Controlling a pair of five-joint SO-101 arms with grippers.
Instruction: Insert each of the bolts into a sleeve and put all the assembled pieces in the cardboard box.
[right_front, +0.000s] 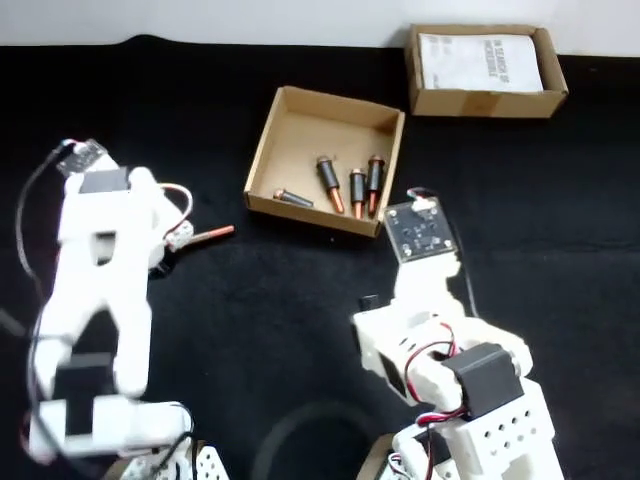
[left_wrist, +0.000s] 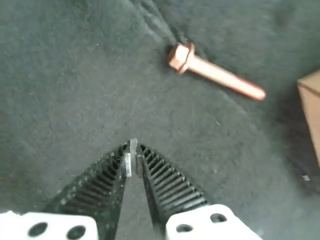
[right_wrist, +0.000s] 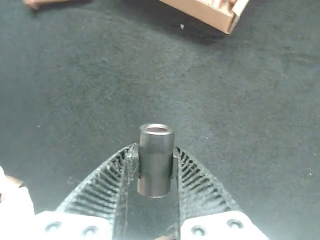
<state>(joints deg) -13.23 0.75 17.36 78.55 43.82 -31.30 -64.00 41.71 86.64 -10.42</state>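
Plainly found the left tool (left_wrist: 132, 159) pinched shut at the tips, with nothing held. Spotted one loose bolt (left_wrist: 215, 75) flat on the dark worktop (left_wrist: 70, 80), ahead of those tips, near but not touching. Read its long axis as slanted across the tool's heading rather than along it, head end nearer the tool, shank pointing off toward the cardboard box (right_front: 262, 165). Judged the left arm far the nearer to it, and reckoned on opening up and turning to straddle the shank before any grasp. Saw the right tool (right_wrist: 155, 149) clamped on a sleeve (right_wrist: 156, 165), held upright, bore open on top, well apart from the bolt. Noted bare cloth all round the bolt save the box wall close beyond the shank's tip. Counted four assembled pieces (right_front: 348, 185) in the box already.
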